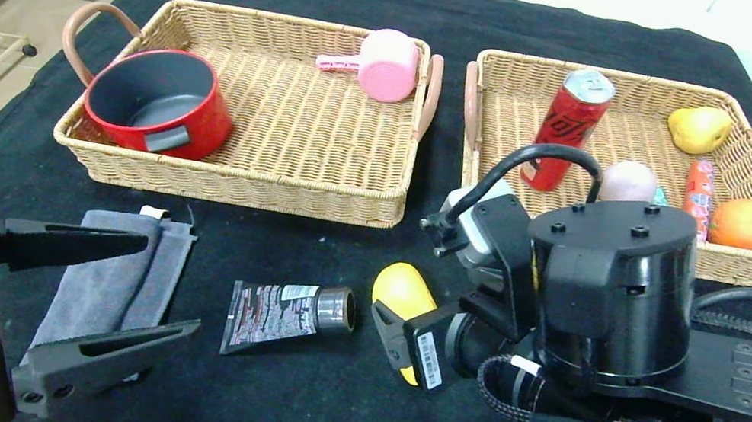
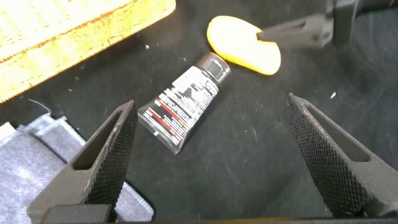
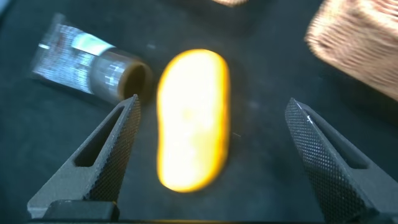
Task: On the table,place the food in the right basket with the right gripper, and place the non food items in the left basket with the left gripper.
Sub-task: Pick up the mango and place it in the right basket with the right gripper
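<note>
Right wrist view, right hand (image 3: 208,155) wide open, empty

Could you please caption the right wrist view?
Open right gripper straddling smooth yellow oblong food piece on black cloth table.

Right tool (image 1: 402,328) low over the table, fingers spread wide — left tool (image 1: 122,290) parked, open too.

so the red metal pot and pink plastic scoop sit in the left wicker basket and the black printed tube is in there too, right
Not quite. The red metal pot and pink plastic scoop are in the left wicker basket, but the black printed tube lies on the black cloth table, as the head view shows.
</note>
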Motion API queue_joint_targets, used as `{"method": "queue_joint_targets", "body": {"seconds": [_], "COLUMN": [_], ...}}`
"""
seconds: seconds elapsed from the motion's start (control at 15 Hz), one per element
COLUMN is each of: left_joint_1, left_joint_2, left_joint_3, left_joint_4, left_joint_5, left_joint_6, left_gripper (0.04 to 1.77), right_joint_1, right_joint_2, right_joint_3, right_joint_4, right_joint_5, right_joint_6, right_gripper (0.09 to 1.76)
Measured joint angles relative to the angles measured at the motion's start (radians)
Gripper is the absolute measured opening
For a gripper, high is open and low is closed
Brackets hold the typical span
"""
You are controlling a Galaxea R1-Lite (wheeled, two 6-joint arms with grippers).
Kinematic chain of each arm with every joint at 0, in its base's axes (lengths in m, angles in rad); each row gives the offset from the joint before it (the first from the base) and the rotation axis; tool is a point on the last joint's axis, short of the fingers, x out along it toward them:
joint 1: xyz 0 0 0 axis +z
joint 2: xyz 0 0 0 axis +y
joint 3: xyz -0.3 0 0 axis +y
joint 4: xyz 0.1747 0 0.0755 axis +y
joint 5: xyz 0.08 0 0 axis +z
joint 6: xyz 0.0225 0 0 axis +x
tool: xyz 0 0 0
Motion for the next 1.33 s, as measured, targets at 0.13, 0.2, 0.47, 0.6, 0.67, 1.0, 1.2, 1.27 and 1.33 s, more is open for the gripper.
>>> {"method": "queue_joint_targets", "body": {"seconds": [0.13, 0.2, 0.47, 0.6, 0.67, 1.0, 1.2, 1.27, 1.33], "left_joint_1": [0.002, 0.002, 0.003, 0.003, 0.003, 0.003, 0.003, 0.003, 0.003], "left_joint_2": [-0.003, -0.004, -0.005, -0.005, -0.005, -0.005, -0.005, -0.005, -0.005], "left_joint_3": [-0.001, -0.001, -0.001, -0.001, -0.001, -0.001, -0.001, -0.001, -0.001], "left_joint_4": [0.0, 0.0, 0.0, 0.0, 0.0, 0.0, 0.0, 0.0, 0.0], "left_joint_5": [0.0, 0.0, 0.0, 0.0, 0.0, 0.0, 0.0, 0.0, 0.0], "left_joint_6": [0.0, 0.0, 0.0, 0.0, 0.0, 0.0, 0.0, 0.0, 0.0], "left_gripper": [1.72, 1.72, 1.72, 1.72, 1.72, 1.72, 1.72, 1.72, 1.72], "right_joint_1": [0.003, 0.005, 0.007, 0.007, 0.004, -0.015, -0.027, -0.031, -0.033], "right_joint_2": [0.03, 0.047, 0.082, 0.091, 0.097, 0.123, 0.144, 0.15, 0.155], "right_joint_3": [-0.003, -0.004, -0.003, -0.002, -0.001, -0.002, 0.003, 0.003, 0.003], "right_joint_4": [-0.057, -0.076, -0.083, -0.084, -0.085, -0.102, -0.122, -0.124, -0.126], "right_joint_5": [-0.005, -0.016, -0.02, -0.021, -0.022, -0.023, -0.024, -0.023, -0.023], "right_joint_6": [0.002, 0.001, 0.002, 0.002, 0.002, 0.003, 0.003, 0.003, 0.003], "right_gripper": [1.7, 1.7, 1.7, 1.7, 1.7, 1.7, 1.7, 1.7, 1.7]}}
